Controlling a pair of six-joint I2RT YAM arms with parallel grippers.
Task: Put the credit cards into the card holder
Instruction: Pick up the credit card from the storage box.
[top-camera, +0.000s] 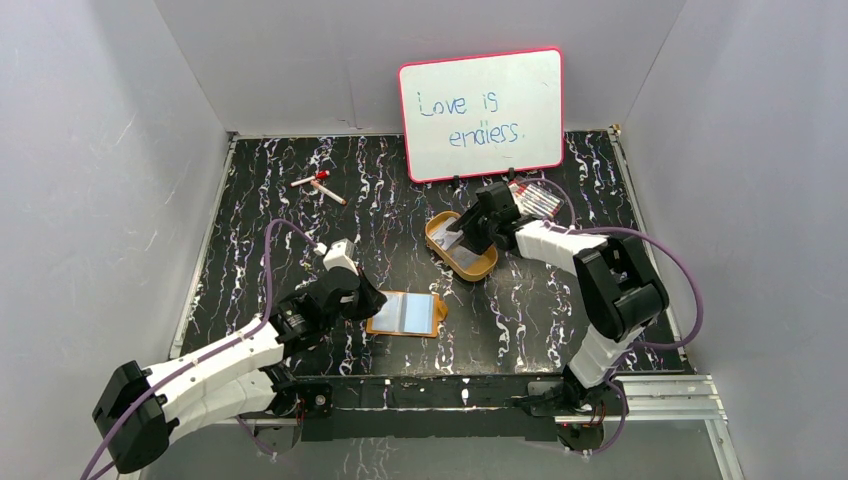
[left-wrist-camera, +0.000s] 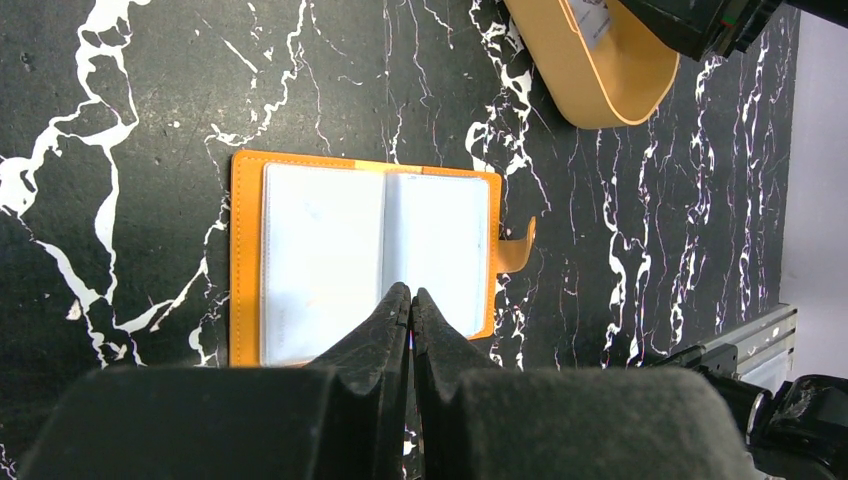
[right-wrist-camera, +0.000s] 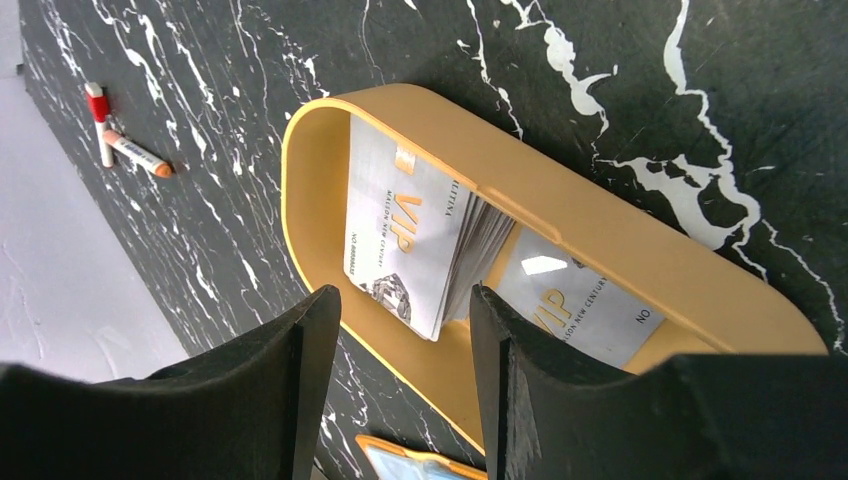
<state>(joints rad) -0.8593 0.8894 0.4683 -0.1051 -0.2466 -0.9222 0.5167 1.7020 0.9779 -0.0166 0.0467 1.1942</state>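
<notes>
The orange card holder lies open on the table, its pale blue pockets up; it also shows in the left wrist view. My left gripper is shut and empty, its tips over the holder's left page near its far edge; it shows in the top view. The credit cards, silver with "VIP" print, are stacked leaning inside the oval yellow-orange tin tray, with one more card flat beside them. My right gripper is open just above the tray, jaws straddling the stack's edge, touching nothing.
A whiteboard stands at the back. A red-capped marker and another marker lie at the back left. Several markers lie behind the right arm. Grey walls enclose the table.
</notes>
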